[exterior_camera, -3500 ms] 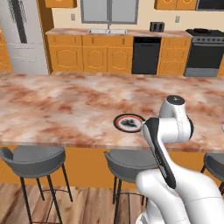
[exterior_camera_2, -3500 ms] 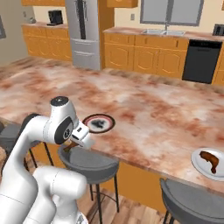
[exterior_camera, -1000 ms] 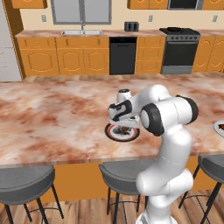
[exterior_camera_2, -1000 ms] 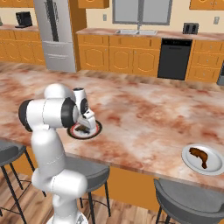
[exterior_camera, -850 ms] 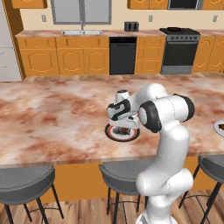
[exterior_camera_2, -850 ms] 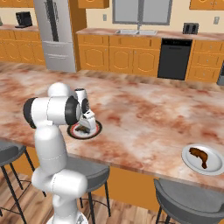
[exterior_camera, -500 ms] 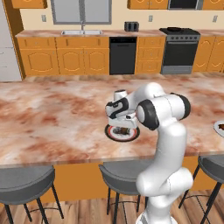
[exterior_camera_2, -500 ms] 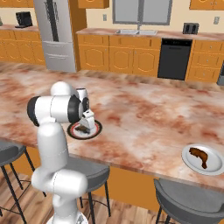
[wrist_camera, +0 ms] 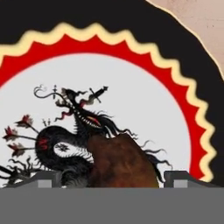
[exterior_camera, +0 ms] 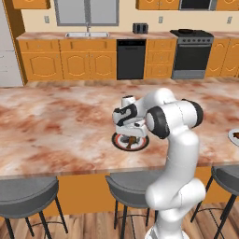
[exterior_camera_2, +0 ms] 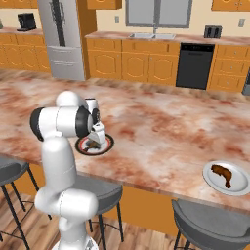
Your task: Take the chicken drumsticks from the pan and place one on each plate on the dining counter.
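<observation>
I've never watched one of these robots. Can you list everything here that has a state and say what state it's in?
gripper: open, low over the red-ringed plate.
red-ringed plate: on the dining counter, holds a drumstick.
dark drumstick: lying on that plate between the fingertips.
white plate: near the counter edge, holds a drumstick.
second drumstick: lying on the white plate.

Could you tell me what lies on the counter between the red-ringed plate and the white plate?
Nothing: in the right base view, only bare marbled counter stretches between the red-ringed plate and the white plate.

Beneath my hand, the round dark-rimmed, red-ringed ceramic-looking plate (wrist_camera: 144, 105) looks smooth and matt; the brown drumstick (wrist_camera: 120, 162) looks rough. The reddish-brown marbled stone dining counter (exterior_camera: 56, 126) looks polished.
</observation>
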Available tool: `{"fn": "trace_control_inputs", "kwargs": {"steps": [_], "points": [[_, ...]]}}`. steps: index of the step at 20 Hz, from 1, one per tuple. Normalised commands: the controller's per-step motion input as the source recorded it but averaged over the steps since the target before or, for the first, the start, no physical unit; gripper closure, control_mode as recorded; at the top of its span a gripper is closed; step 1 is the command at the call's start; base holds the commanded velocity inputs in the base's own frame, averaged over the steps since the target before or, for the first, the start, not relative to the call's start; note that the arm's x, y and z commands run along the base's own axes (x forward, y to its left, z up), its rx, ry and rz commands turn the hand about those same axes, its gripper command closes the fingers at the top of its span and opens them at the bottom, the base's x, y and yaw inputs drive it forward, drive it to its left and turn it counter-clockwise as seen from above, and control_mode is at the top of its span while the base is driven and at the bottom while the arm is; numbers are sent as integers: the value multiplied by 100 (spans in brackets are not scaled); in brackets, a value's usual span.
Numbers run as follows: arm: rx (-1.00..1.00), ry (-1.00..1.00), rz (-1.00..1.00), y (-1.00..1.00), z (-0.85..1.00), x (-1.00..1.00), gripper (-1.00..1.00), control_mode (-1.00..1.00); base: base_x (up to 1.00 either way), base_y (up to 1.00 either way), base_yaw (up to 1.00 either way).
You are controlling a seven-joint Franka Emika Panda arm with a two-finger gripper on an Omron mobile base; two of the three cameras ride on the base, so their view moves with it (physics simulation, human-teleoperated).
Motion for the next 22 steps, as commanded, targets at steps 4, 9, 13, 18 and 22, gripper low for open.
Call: {"fn": "trace_control_inputs", "kwargs": {"steps": [4,9,13,18,22], "points": [[5,-16,0,-1,14,-12,-100,-100,0,0,0],[18,-17,0,0,61,-17,-100,-100,0,0,0],[17,-20,10,-14,60,-70,-100,-100,0,0,0],[9,-29,23,-24,38,-100,-100,-100,0,0,0],[0,-14,36,-10,46,-100,-100,-100,0,0,0]]}}
